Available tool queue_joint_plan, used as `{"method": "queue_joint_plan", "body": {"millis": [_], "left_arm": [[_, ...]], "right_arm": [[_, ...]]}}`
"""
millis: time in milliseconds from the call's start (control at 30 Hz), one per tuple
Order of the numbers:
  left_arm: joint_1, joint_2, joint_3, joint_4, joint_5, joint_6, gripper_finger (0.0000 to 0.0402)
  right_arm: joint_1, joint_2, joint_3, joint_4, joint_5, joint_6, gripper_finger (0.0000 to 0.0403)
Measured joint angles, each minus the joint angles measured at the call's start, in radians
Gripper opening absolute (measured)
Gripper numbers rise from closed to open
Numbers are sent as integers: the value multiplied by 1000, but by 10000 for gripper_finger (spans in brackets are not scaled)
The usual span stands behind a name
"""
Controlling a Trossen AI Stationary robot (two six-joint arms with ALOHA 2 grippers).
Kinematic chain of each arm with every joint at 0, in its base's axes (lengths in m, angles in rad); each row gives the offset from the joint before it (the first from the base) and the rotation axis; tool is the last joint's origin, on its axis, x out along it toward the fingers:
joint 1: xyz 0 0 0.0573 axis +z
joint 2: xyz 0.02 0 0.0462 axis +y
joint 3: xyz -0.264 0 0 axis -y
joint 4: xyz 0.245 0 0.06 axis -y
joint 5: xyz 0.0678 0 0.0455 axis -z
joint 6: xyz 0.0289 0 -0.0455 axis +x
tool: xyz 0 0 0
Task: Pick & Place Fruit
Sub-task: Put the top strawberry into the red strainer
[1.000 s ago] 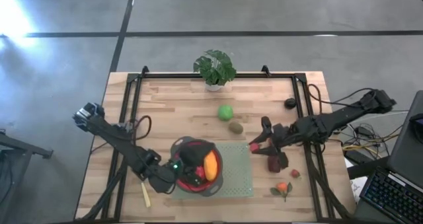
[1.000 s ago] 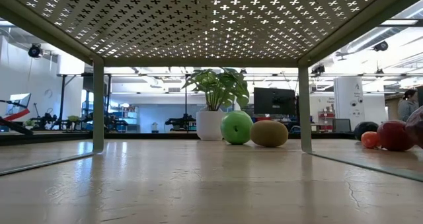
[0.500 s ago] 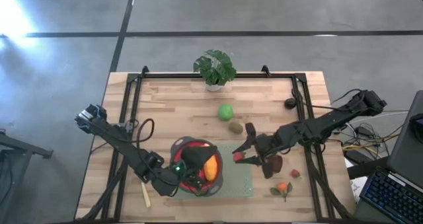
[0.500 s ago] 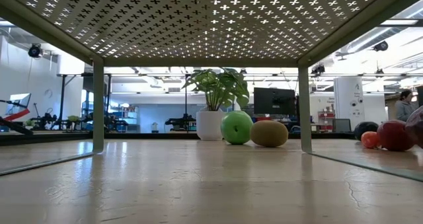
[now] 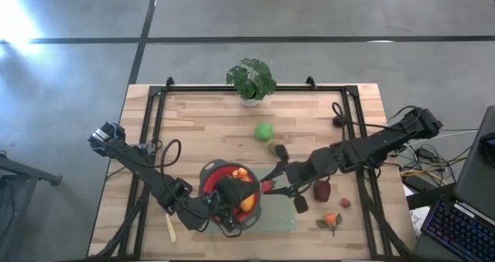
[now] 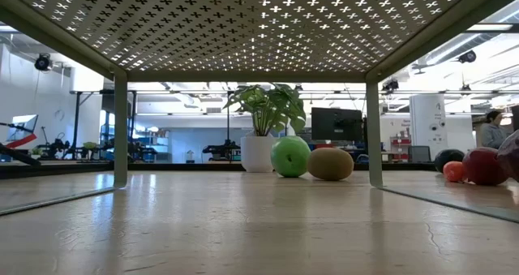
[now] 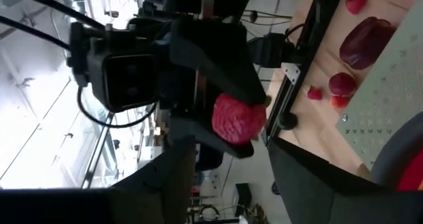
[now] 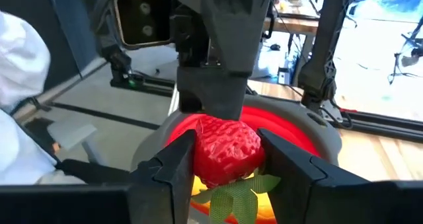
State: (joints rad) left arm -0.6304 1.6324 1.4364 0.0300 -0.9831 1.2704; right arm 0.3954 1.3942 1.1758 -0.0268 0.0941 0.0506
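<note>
**Strawberry held at the red bowl's edge**

We see the right gripper (image 5: 268, 187) pinching a red strawberry (image 8: 225, 147), green leaves underneath, at the red bowl's right rim. Jaws narrow, clamped on the berry. Left gripper (image 5: 229, 202) sits at the bowl, w/ an orange piece (image 5: 247, 202) inside; its fingers (image 7: 173, 184) stand apart and we can't tell if it grips the rim. Rel. to the bowl: green ball (image 5: 264, 131) and kiwi (image 5: 272, 148) lie toward the potted plant (image 5: 251, 79); dark-red lump (image 5: 322, 190) well to the right, small orange piece (image 5: 331, 219) and tiny red one (image 5: 345, 203) beyond it. Pale-handled knife (image 5: 170, 227) left of bowl.
</note>
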Motion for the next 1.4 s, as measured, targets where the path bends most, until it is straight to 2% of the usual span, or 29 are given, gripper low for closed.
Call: {"method": "queue_joint_plan", "body": {"millis": [267,467,733,867,1067,1267,1400], "left_arm": [[1,12,-1,5,14,45,226],[14,12,-1,47,25,83,225],[35,12,-1,75,52,120,223],[44,12,-1,85,97,137,223],[69,12,-1,90,103,142,222],[74,12,-1,119,104,151,187],[75,12,-1,119,112,151,149]], "right_arm": [[-1,23,46,-19,15,-10,135],[-1,28,46,4,15,-10,150],[-1,30,46,45,15,-40,131],[-5,30,46,53,15,-41,144],[-6,30,46,53,15,-36,153],[-8,29,45,56,15,-51,130],[-8,28,44,56,14,-50,140]]}}
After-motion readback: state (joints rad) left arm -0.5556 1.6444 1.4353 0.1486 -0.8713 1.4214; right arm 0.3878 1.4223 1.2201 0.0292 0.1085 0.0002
